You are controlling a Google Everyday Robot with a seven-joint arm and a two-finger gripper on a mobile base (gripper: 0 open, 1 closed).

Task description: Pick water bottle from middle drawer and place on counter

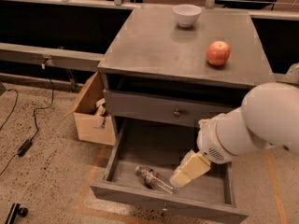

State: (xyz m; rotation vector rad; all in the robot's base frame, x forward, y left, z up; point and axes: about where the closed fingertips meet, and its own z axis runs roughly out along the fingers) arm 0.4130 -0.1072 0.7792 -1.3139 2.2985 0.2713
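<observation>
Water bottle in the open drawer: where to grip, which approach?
Grip the water bottle across its body near the label, from above: it lies on its side, diagonal on the middle drawer floor. The gripper hangs close beside it.
</observation>
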